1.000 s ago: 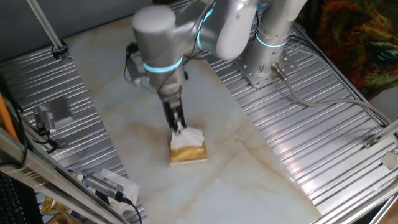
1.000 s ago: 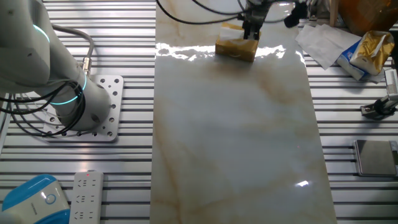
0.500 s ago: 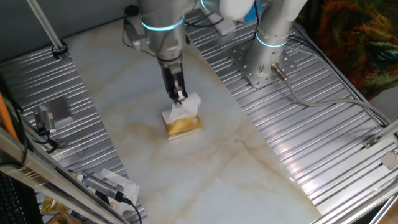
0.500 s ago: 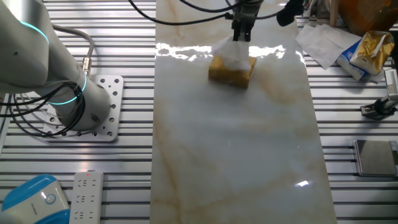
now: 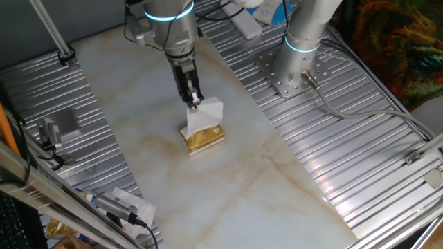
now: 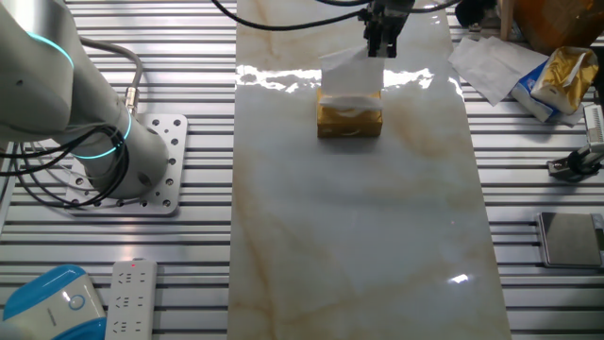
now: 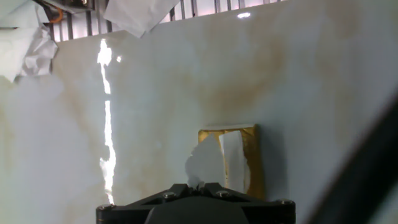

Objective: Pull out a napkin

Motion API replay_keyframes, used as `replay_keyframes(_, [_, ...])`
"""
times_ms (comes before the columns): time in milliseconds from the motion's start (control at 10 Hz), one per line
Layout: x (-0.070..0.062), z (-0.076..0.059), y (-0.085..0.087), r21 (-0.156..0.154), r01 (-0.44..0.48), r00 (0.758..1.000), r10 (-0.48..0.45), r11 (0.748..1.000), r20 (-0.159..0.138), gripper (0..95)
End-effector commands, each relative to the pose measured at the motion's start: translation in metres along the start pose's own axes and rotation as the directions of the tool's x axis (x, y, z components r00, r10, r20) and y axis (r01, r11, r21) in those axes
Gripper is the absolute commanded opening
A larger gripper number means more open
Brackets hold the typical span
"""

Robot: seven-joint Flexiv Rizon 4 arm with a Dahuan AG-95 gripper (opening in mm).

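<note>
Hand view: my claw (image 5: 194, 101) pinches the napkin (image 5: 205, 116), lifted mid-frame but seemingly still caught in the gold pack (image 5: 203, 138).

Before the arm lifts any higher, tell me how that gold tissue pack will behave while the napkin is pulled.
The gold tissue pack looks small and probably light, so it may slide or lift with the napkin, which is still partly inside it. The gripper is shut on the napkin; the thin sheet is stretched up from the pack and could tear. The glossy marble table likely offers little grip.
</note>
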State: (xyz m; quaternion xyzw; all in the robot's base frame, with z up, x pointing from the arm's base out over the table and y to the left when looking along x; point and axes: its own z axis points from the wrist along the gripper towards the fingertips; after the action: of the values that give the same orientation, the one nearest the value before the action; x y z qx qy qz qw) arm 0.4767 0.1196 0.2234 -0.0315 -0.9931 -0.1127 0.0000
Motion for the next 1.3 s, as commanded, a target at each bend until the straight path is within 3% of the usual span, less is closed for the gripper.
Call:
replay_keyframes(100, [0.0, -0.008, 0.001, 0.046, 0.036, 0.999, -0.036, 0.998, -0.005, 0.0])
replay_keyframes(200, [0.001, -0.006, -0.01, 0.075, 0.066, 0.998, -0.065, 0.995, -0.006, 0.0])
replay_keyframes(400, [0.015, -0.009, -0.054, 0.07, 0.101, 0.995, -0.101, 0.992, -0.006, 0.0])
replay_keyframes(600, [0.02, -0.01, -0.085, 0.075, 0.109, 0.994, -0.11, 0.991, 0.001, 0.0])
replay_keyframes(800, [0.014, -0.02, -0.099, 0.077, 0.106, 0.994, -0.106, 0.991, -0.004, 0.0])
replay_keyframes(900, [0.002, -0.028, -0.113, 0.09, 0.127, 0.992, -0.126, 0.988, -0.014, 0.0])
replay_keyframes(1100, [-0.002, -0.03, -0.113, 0.086, 0.128, 0.992, -0.126, 0.988, -0.02, 0.0])
replay_keyframes(1200, [-0.002, -0.03, -0.113, 0.079, 0.129, 0.992, -0.129, 0.988, -0.016, 38.0])
replay_keyframes(1300, [-0.004, -0.029, -0.112, 0.033, 0.119, 0.993, -0.119, 0.992, -0.011, 95.0])
